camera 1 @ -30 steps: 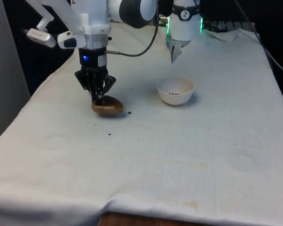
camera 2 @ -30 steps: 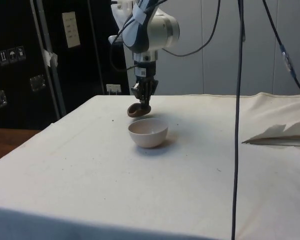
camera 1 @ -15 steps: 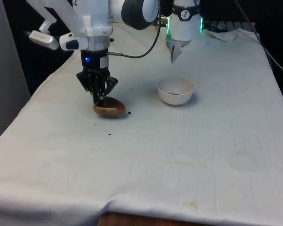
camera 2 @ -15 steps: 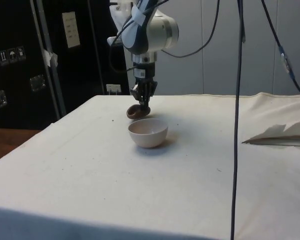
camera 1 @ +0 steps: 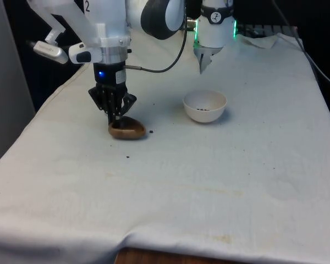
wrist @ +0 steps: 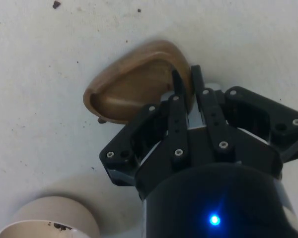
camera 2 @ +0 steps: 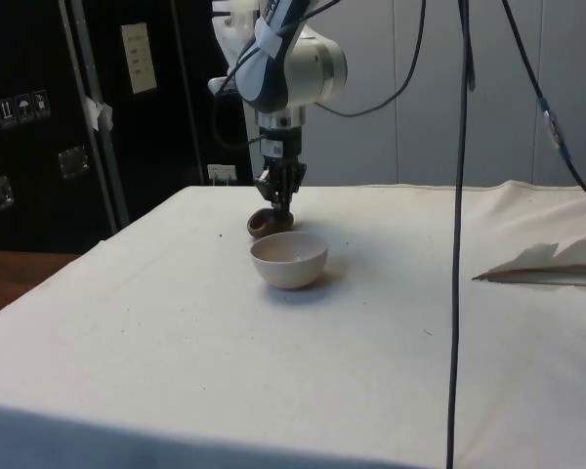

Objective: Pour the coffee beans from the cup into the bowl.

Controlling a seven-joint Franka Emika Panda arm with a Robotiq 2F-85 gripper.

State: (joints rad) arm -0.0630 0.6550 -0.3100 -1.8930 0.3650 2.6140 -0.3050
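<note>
Since a second ago your black two-finger claw (camera 1: 116, 116) has carried the brown wooden cup (camera 1: 126, 130) a little lower, and the cup now stands upright on the white cloth of the worktop (camera 1: 209, 181), where before it hung tilted just above it. You can see in the wrist view that the claw (wrist: 185, 83) is clenched on the cup's rim (wrist: 139, 84), one finger inside the wall and one outside, with the cup's open mouth facing up. From the side camera the claw (camera 2: 278, 202) points straight down and the cup (camera 2: 267, 223) sits just behind the bowl.

Your small white round bowl (camera 1: 204, 105) stands upright, well apart from the cup toward the front view's right. A few dark coffee beans (camera 1: 203, 109) lie at its bottom; in the wrist view the bowl's rim (wrist: 49, 223) shows with dark specks inside. From the side camera the bowl (camera 2: 289, 260) is nearer than the cup.

You also have stray beans on the cloth: one (camera 1: 151, 131) just beside the cup on the front view's right, and another (camera 1: 127, 157) a little nearer the camera. A crumpled white sheet (camera 2: 557, 260) lies on the worktop, far from the bowl.
</note>
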